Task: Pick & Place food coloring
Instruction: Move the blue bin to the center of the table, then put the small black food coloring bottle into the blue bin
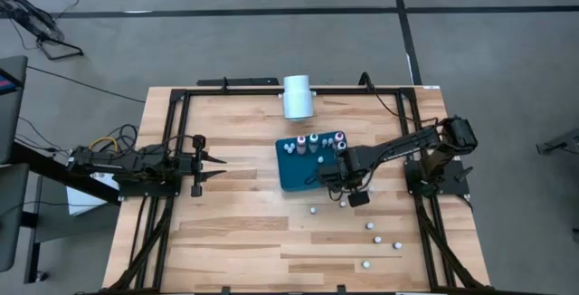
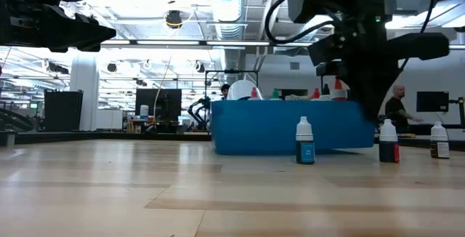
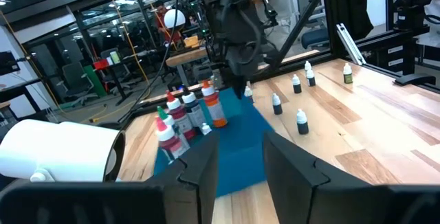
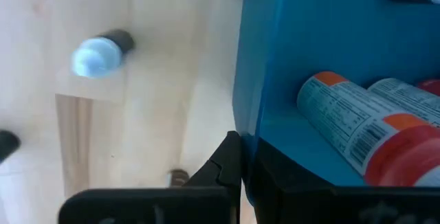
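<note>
Across the wooden tabletop [image 2: 145, 186] sits a blue tray [image 2: 269, 128], with several small capped bottles [image 2: 320, 91] poking up above its far edge. A dark arm [image 2: 363, 41] hangs down over the tray's right end. In front stands a blue-labelled bottle [image 2: 305, 141]; two darker bottles [image 2: 389, 142] stand off right. A person [image 2: 396, 106] is behind.
</note>
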Robot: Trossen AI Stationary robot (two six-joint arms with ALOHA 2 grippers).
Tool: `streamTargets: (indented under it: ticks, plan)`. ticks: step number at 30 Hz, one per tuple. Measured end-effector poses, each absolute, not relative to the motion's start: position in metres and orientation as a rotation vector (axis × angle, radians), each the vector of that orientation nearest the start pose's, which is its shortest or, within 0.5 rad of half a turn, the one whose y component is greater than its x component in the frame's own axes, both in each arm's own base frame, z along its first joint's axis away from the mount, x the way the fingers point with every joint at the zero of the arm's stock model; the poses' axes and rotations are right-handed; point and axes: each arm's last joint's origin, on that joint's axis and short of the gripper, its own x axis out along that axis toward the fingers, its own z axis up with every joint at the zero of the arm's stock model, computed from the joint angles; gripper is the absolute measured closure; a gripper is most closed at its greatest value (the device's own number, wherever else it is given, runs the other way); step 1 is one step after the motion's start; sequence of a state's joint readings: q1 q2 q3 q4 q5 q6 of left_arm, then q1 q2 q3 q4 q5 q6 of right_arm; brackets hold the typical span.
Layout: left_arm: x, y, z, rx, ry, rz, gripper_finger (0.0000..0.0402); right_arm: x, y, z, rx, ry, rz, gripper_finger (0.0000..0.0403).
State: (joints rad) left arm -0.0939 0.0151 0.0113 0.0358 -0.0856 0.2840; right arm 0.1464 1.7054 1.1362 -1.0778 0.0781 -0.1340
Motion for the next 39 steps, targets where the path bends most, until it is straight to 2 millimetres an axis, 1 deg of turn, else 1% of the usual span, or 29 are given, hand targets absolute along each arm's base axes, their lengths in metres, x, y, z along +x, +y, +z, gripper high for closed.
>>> streamTargets:
  ticks: [4,10,15,18,24,28,31,36,39]
  plan:
    - [0.098,-0.007,0.170,0.281,-0.033,-0.004,0.0297,0.283,0.035,0.187,-0.280,1.655,0.153,0.0397]
    - [0.098,-0.007,0.170,0.281,-0.033,-0.004,0.0297,0.280,0.041,0.188,-0.269,1.672,0.180,0.0397]
    - [0.098,-0.007,0.170,0.281,-0.033,-0.004,0.0297,0.280,0.043,0.188,-0.252,1.671,0.169,0.0393]
    - [0.098,-0.007,0.170,0.281,-0.033,-0.004,0.0297,0.280,0.043,0.188,-0.250,1.672,0.171,0.0378]
    - [0.098,-0.007,0.170,0.281,-0.033,-0.004,0.0297,0.281,0.043,0.187,-0.243,1.661,0.162,0.0334]
    - [0.098,-0.007,0.170,0.281,-0.033,-0.004,0.0297,0.281,0.046,0.189,-0.253,1.647,0.167,0.0315]
    - [0.098,-0.007,0.170,0.281,-0.033,-0.004,0.0297,0.277,0.051,0.203,-0.273,1.573,0.171,0.0310]
    - [0.098,-0.007,0.170,0.281,-0.033,-0.004,0.0297,0.265,0.062,0.235,-0.347,1.384,0.141,0.0310]
    - [0.098,-0.007,0.170,0.281,-0.033,-0.004,0.0297,0.260,0.073,0.250,-0.406,1.259,0.204,0.0310]
